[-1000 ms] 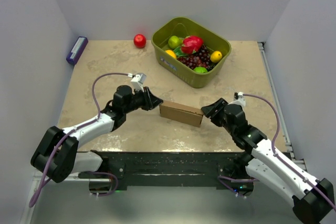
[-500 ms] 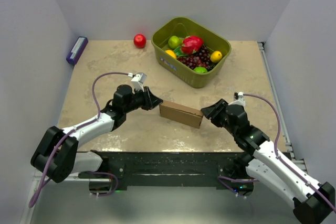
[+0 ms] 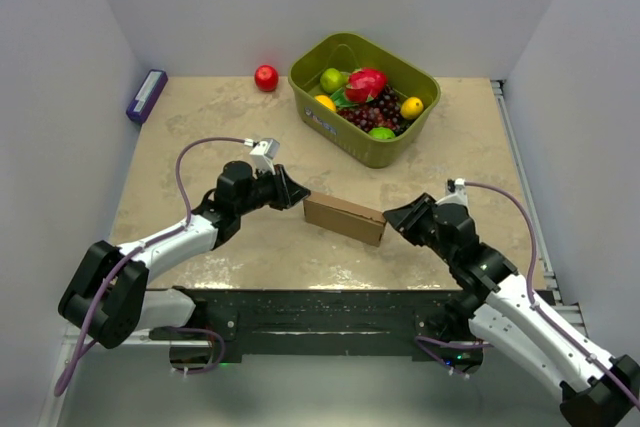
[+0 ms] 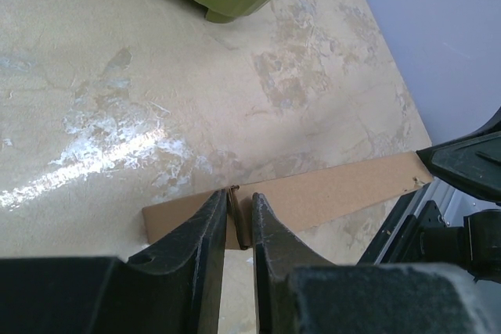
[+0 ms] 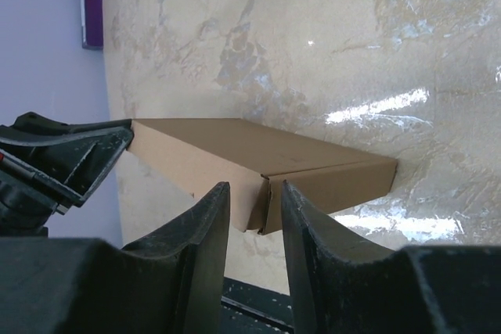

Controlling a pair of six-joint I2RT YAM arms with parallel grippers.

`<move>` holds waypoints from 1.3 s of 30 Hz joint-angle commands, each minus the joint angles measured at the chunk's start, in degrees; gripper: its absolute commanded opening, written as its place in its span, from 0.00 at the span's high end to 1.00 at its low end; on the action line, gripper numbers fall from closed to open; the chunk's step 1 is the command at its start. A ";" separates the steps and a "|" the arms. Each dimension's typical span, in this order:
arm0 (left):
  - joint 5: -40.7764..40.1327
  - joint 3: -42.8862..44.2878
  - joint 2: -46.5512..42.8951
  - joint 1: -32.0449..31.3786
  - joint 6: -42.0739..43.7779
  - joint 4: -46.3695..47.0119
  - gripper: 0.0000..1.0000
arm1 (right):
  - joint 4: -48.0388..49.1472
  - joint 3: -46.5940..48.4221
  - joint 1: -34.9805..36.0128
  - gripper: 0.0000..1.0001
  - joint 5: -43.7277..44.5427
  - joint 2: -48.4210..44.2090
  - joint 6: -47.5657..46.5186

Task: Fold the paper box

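Mid-table: paper box [image 3: 345,217] spans between both grippers

Box is held up above the table [image 3: 200,127], near the green fruit basket [image 3: 400,152] but apart from it. Left gripper [image 4: 239,210] is pinched nearly closed on a thin flap at the box's left end. Right gripper [image 5: 255,197] is at the opposite end, fingers partly spread astride the end seam; contact there unclear
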 commanded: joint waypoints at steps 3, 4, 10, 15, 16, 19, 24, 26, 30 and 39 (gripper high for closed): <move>-3.25 -1.43 1.83 -0.52 4.33 -11.99 0.80 | 0.60 -1.78 0.85 0.67 -1.57 0.28 0.83; -3.34 -1.51 1.83 -0.61 4.42 -11.99 0.80 | 0.69 -2.14 0.94 0.68 -1.57 0.28 1.00; -3.69 -1.69 1.83 -0.69 4.33 -12.07 0.80 | -0.45 -2.84 1.29 0.75 -0.87 0.63 0.57; -4.04 -2.65 1.83 -0.69 4.33 -11.20 0.80 | -1.15 -5.12 1.99 0.84 0.01 0.19 1.18; -3.87 -3.26 1.83 -0.78 4.33 -10.85 0.80 | -0.89 -6.17 2.17 0.85 -0.07 -0.07 1.27; -3.78 -5.19 1.56 -1.22 4.07 -8.65 0.80 | -0.54 -8.46 2.96 0.89 0.02 -0.25 2.23; -3.16 -8.45 1.47 -2.54 3.72 -3.47 0.79 | 1.65 -10.31 3.84 0.92 -0.07 0.10 2.50; -1.41 -10.21 1.56 -2.63 2.93 0.21 0.78 | 3.23 -10.23 3.84 0.92 -0.42 0.89 2.23; 2.19 -10.13 2.79 -2.72 2.13 5.41 0.78 | 7.27 -7.77 3.84 0.91 1.32 3.96 1.18; 3.61 -9.07 4.20 -3.24 5.29 18.33 0.78 | 15.72 -4.08 3.93 0.89 3.01 8.18 -5.32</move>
